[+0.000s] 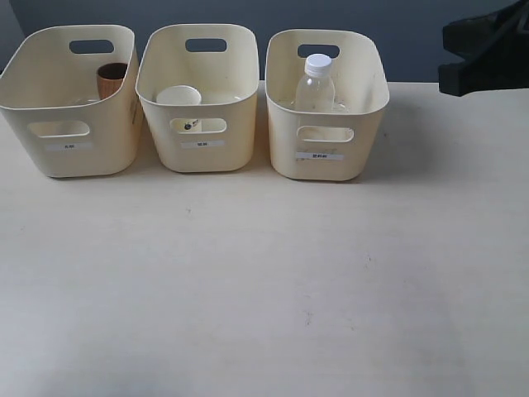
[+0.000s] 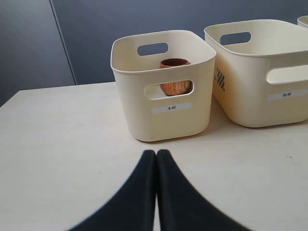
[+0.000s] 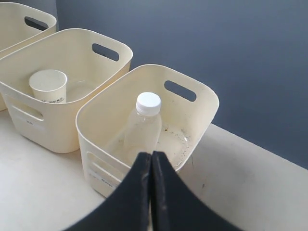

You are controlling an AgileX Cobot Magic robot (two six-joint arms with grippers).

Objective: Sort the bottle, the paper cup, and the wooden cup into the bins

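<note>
Both pincers clenched on nothing, all three items binned.

I saw the left gripper [image 2: 156, 155] and right gripper [image 3: 151, 156] pressed closed; the wooden cup [image 2: 175, 76], paper cup [image 3: 47, 85] and bottle [image 3: 143, 126] each stood in its own bin [image 1: 326, 157].

Pale table [image 1: 264, 289]; three cream bins [image 1: 198, 157] in a row

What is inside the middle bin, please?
The middle bin holds the paper cup, standing upside down. The right wrist view shows nothing else on the visible floor. The near wall hides the floor just behind it, and the cup's inside cannot be seen.
</note>
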